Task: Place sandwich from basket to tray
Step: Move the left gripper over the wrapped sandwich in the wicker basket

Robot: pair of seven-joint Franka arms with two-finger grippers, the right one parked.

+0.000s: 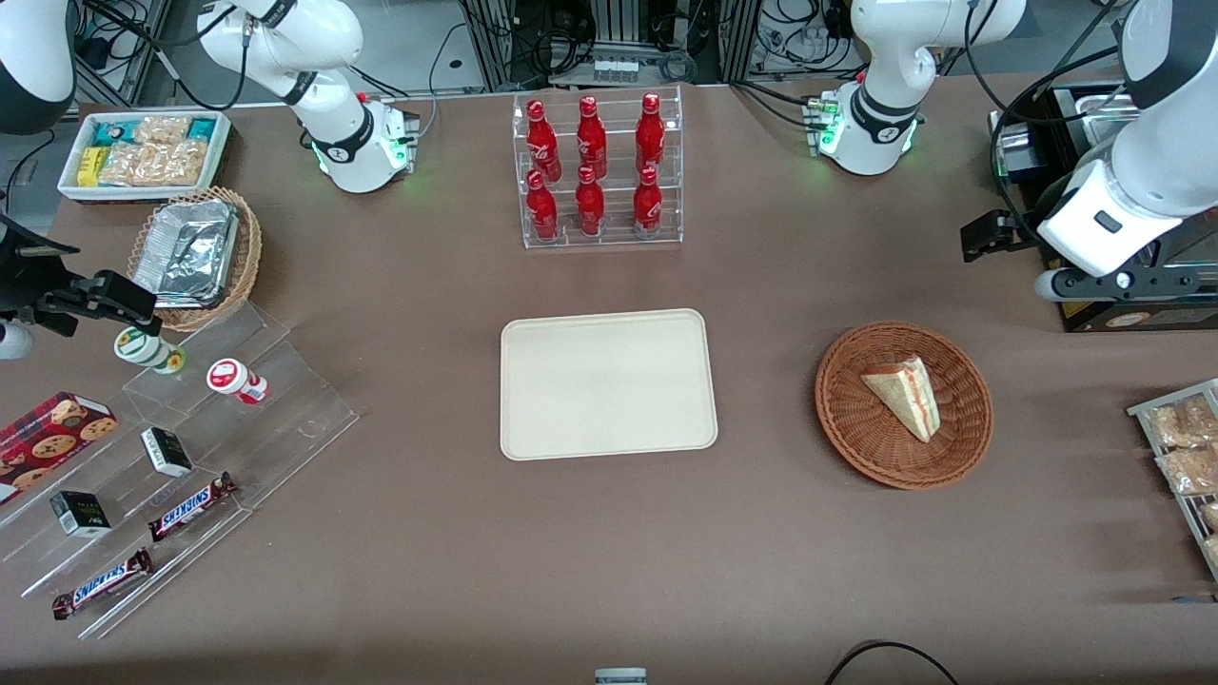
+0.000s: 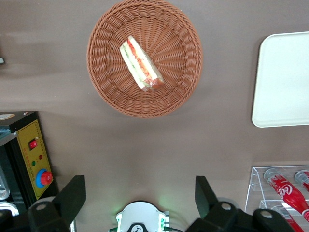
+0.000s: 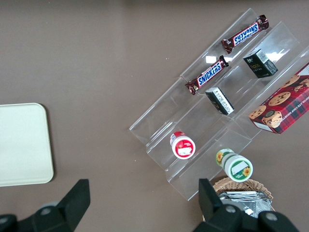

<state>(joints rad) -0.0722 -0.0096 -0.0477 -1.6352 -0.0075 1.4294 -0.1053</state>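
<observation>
Nearby, sandwich in basket, tool open above table.

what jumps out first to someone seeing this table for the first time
The red cola bottles in their clear rack stand out, farther from the front camera than the bare cream tray at mid-table. Beside the tray, toward the working arm's end, the sandwich lies in the reddish-brown basket. The gripper hangs open, high above the table near the basket.

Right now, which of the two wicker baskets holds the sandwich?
The reddish-brown basket toward the working arm's end holds the sandwich; the tan basket holds foil packs. The open tool hangs above the table, apart from it.
</observation>
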